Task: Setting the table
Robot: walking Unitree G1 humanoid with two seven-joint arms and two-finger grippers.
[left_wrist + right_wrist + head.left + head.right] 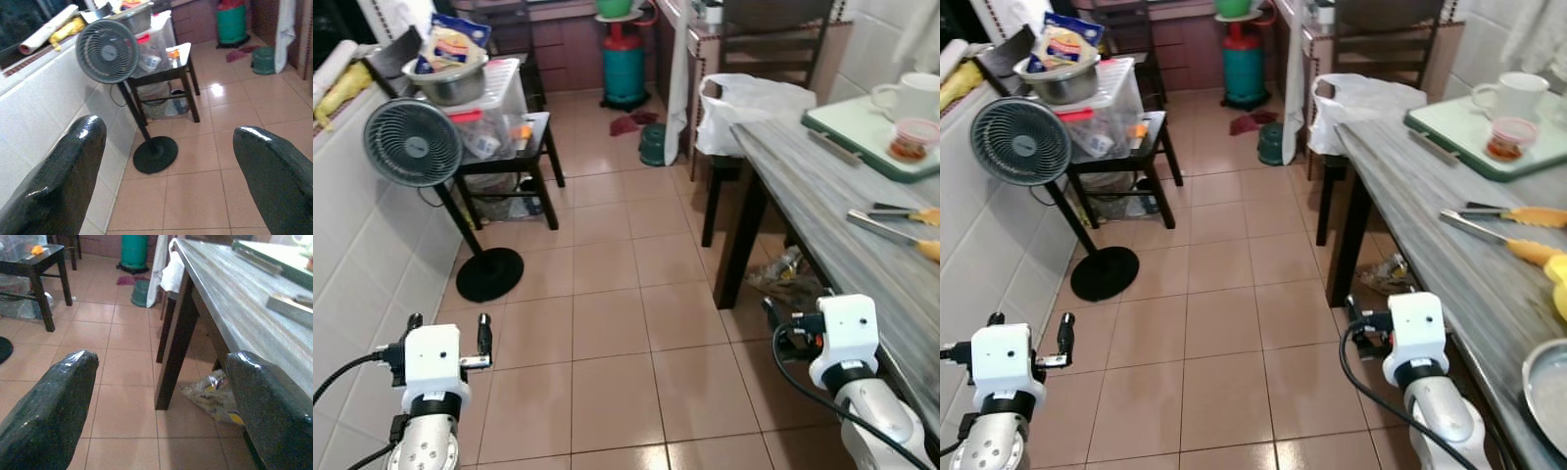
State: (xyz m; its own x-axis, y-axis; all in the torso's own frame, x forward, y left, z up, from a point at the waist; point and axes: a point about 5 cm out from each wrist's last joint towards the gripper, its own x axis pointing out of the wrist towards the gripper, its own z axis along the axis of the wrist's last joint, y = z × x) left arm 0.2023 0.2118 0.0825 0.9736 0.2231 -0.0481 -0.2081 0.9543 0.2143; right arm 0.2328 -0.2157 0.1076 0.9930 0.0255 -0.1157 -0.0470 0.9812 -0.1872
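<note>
In the left eye view, a long grey wood-grain table (822,186) runs along the right side over a floor of pink tiles (607,294). On its far end lies a green-rimmed white tray (862,132) carrying a white mug (911,95) and a small clear tub with a red lid (913,139). Nearer on the table lie two yellow-handled metal utensils (896,227). The left gripper (450,333) hovers high over the tiles, fingers apart and empty. The right gripper (783,328) is beside the table edge.

In the right eye view, a round metal plate (1547,392) rests on the near table end. A grey standing fan (1020,142) stands by the white-tiled wall.

The left wrist view shows two black fingers (63,171) spread wide, nothing between them.

The right wrist view shows its fingers (54,401) equally wide and empty, facing the table's dark leg (173,352).
</note>
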